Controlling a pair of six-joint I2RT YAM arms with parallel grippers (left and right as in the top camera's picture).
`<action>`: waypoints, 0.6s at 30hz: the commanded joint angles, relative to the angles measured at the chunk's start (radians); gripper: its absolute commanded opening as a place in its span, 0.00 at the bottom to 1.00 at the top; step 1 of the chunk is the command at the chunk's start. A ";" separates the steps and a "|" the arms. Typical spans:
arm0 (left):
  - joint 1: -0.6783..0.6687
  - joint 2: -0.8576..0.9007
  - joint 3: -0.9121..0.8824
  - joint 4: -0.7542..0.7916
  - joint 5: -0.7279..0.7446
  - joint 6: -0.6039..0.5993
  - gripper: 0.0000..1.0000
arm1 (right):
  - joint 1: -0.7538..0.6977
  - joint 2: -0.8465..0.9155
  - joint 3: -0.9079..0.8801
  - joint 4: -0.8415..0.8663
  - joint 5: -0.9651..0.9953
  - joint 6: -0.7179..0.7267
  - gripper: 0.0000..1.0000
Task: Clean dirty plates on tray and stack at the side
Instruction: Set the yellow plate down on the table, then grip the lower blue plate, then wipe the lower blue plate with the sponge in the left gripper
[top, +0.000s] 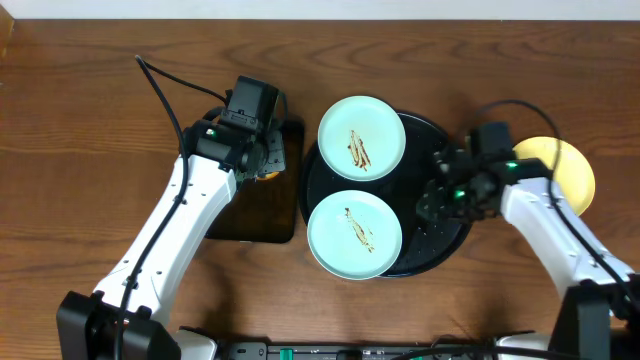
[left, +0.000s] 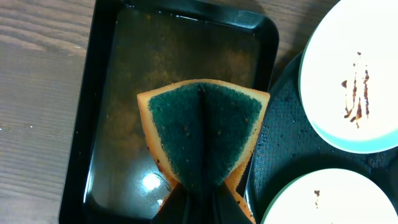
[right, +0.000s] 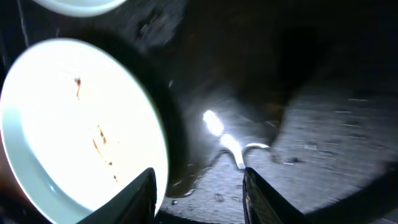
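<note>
Two pale mint-blue plates with brown smears lie on the round black tray: one at the back and one at the front. A pale yellow plate lies on the wood to the right, partly under the right arm. My left gripper is shut on the green-and-yellow sponge, held above the rectangular tray. My right gripper is open and empty over the wet round tray, its left finger next to the front plate's rim. Both mint plates show in the left wrist view.
A rectangular black tray holding brownish water sits left of the round tray. Dark wood-grain tabletop lies on both sides. Cables trail from both arms.
</note>
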 joint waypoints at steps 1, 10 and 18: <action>0.003 -0.001 -0.010 -0.003 -0.001 -0.013 0.08 | 0.063 0.034 -0.003 0.002 -0.006 -0.022 0.44; 0.002 -0.001 -0.010 -0.002 0.131 -0.012 0.08 | 0.126 0.173 -0.003 0.009 -0.001 0.015 0.31; -0.075 0.015 -0.010 -0.002 0.251 0.004 0.08 | 0.126 0.223 -0.003 0.031 -0.013 0.016 0.01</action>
